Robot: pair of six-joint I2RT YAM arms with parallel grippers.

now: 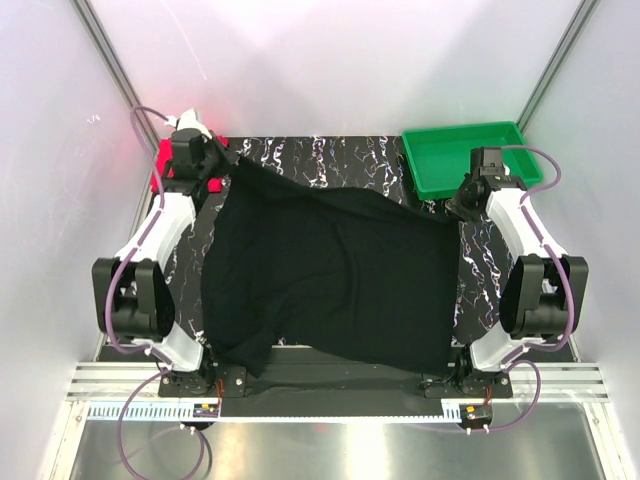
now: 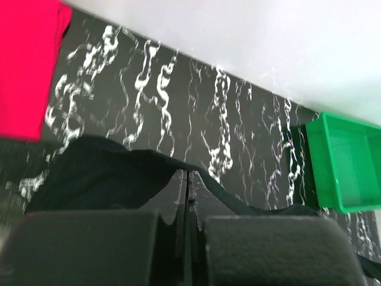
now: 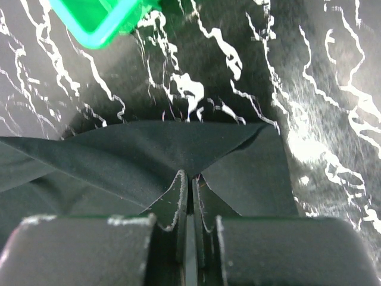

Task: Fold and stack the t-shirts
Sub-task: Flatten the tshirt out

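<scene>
The black t-shirt (image 1: pixel 330 275) lies spread over the middle of the dark marbled table, its far edge lifted at both corners. My left gripper (image 1: pixel 228 160) is shut on the shirt's far left corner (image 2: pixel 128 164), cloth draping from its tips (image 2: pixel 189 174). At the far right, my right gripper (image 1: pixel 452 208) is shut on the other corner, the black cloth (image 3: pixel 149 155) pinched between its tips (image 3: pixel 189 176). The pinkish-red t-shirt (image 1: pixel 163 160) lies at the far left corner, mostly hidden behind the left arm, and shows as a red patch (image 2: pixel 27 65) in the left wrist view.
A green plastic tray (image 1: pixel 470 155) stands at the far right corner, just behind the right gripper; it also shows as the tray (image 2: pixel 348 167) in the left wrist view and as its rim (image 3: pixel 95 24) in the right wrist view. White walls close in the table.
</scene>
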